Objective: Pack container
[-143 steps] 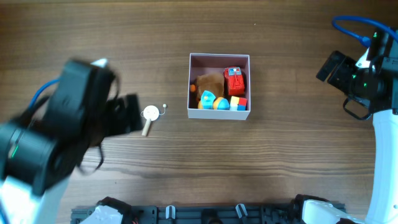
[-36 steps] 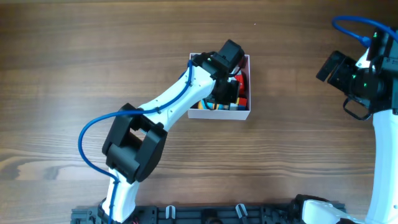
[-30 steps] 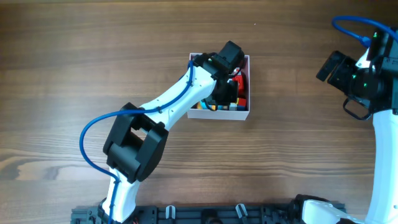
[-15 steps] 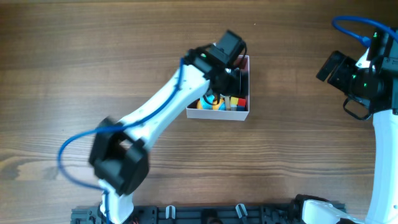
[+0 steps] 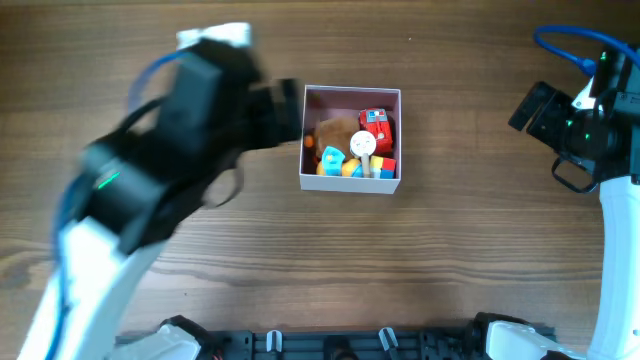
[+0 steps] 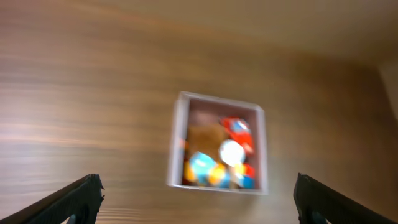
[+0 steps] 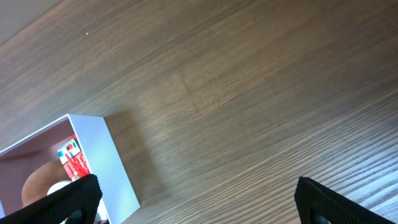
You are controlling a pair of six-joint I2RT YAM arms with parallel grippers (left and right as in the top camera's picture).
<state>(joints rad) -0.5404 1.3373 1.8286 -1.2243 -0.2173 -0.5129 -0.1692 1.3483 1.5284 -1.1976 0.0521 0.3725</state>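
Note:
The container (image 5: 352, 184) is a square white box with a pale pink inside, at the table's middle. In it lie a red toy car (image 5: 376, 126), a brown toy (image 5: 336, 131), small blue, orange and yellow toys, and a white round toy (image 5: 363, 144) on top. My left gripper (image 5: 283, 112) is blurred, just left of the box and above the table. In the left wrist view it (image 6: 198, 202) is open and empty, with the container (image 6: 177, 143) ahead. My right gripper (image 5: 528, 108) is open and empty at the far right. The right wrist view (image 7: 196, 202) shows the container's white wall (image 7: 112, 162).
Bare wooden table lies all around the box. The right arm's white forearm reaches along the right edge. A black rail (image 5: 330, 345) runs along the front edge.
My left arm has pulled out of the container and swung back to the left. The white round toy, earlier on the table left of the box, now lies inside it.

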